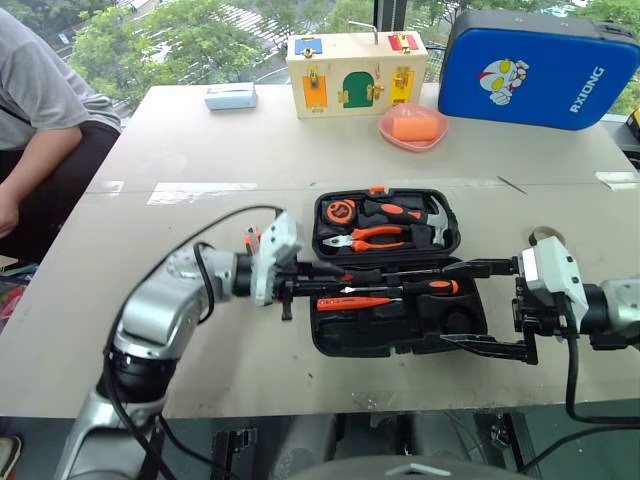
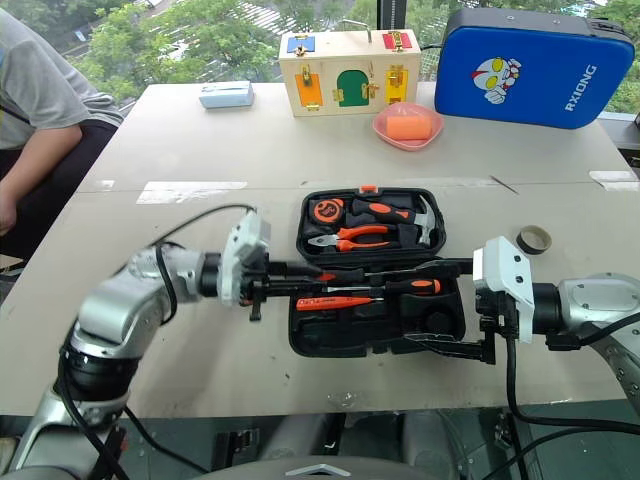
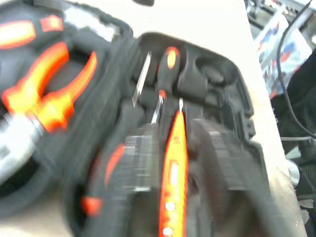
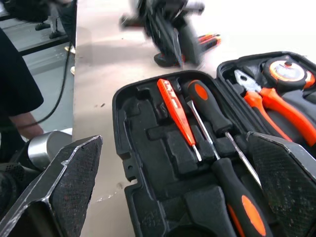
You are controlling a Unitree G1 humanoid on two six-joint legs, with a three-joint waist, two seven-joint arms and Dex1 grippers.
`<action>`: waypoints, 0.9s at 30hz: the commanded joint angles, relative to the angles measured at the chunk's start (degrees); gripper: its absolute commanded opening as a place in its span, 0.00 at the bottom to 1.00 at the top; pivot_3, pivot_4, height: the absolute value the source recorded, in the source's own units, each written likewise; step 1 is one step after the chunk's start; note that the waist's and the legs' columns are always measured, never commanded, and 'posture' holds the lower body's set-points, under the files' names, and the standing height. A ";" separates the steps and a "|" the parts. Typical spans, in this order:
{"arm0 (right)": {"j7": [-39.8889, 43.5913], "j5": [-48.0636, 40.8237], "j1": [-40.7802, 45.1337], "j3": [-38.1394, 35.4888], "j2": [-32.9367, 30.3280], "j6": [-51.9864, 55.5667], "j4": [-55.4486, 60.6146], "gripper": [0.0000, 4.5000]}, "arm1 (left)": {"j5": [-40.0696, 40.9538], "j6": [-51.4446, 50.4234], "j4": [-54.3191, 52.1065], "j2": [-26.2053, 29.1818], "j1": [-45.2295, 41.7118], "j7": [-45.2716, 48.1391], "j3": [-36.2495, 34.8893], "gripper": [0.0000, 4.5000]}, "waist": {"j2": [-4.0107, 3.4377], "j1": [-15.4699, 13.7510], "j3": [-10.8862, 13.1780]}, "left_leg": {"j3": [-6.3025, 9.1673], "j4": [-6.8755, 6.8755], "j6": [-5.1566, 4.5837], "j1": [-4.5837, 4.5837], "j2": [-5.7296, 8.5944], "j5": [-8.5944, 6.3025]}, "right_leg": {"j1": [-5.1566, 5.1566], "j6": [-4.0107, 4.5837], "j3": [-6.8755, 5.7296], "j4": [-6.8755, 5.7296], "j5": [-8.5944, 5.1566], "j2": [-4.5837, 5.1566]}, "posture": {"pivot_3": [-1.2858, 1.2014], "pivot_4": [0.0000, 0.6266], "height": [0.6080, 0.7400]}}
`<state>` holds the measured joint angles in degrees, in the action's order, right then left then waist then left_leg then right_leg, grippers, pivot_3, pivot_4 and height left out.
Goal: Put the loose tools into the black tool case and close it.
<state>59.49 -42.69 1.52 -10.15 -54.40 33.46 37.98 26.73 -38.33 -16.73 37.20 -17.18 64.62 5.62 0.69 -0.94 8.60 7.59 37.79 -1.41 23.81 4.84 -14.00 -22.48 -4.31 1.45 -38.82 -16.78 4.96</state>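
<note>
Right wrist view showed the black tool case (image 4: 129, 163) lying open on the table (image 1: 200, 150). Its near half already held two black-and-orange screwdrivers (image 4: 212, 111) and the slim orange tester screwdriver (image 4: 175, 106), laid side by side in the moulded recesses. The far half carried the pliers (image 1: 375, 237), hammer (image 1: 415, 212) and tape measure (image 1: 341, 211). Two loose tools were outside. What looked like the utility knife (image 4: 208, 42) lay on the table at about 9 o'clock from the case, partly hidden behind the left gripper (image 1: 325, 271), and a small tape roll (image 2: 533, 238) lay at about 2 o'clock, well apart from the case. The knife was probably light, rigid and smooth-sided, best pinched across the middle of its body. The roll was probably very light and inclined to skid or roll, so one finger through the hole and one outside seemed surer. The case was stiff moulded plastic and fairly heavy when loaded, and its lid would want pushing at the free edge by the orange latch (image 1: 377, 189). The left gripper's jaws were partly open and closing, reaching in over the 9 o'clock edge of the case, though whether they pinched anything could not be told. The right gripper (image 1: 490, 308) hung at 3 o'clock with its jaws spread wide and nothing between them.
</note>
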 commanded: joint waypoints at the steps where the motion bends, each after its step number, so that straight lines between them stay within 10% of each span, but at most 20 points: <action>1: -0.09 -0.38 -0.13 -2.17 -0.65 -0.39 0.89 1.00 | -1.33 2.73 -0.66 -0.10 -0.41 -1.49 0.68 0.00 | 0.00 -0.03 0.00 | 0.03 0.00 0.00 0.00 0.00 0.00 | 0.03 0.00 0.00 0.00 0.00 0.01 | 0.52 0.24 0.96; 27: 1.00 -0.15 -0.70 -2.61 -0.68 -1.01 0.52 1.00 | -8.99 6.43 5.13 -0.04 -1.84 -3.26 10.12 0.00 | -0.09 0.05 -0.09 | 0.02 -0.04 -0.05 -0.27 0.03 -0.03 | 0.31 0.00 -0.18 0.05 0.00 0.03 | 0.52 0.24 0.96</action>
<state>60.17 -41.92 0.86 -10.56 -54.79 33.23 37.45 18.22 -30.01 -12.70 36.96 -19.15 62.33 15.72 0.60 -0.88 8.52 7.62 37.75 -1.46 23.54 4.87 -14.02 -22.17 -4.31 1.26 -38.77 -16.78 4.98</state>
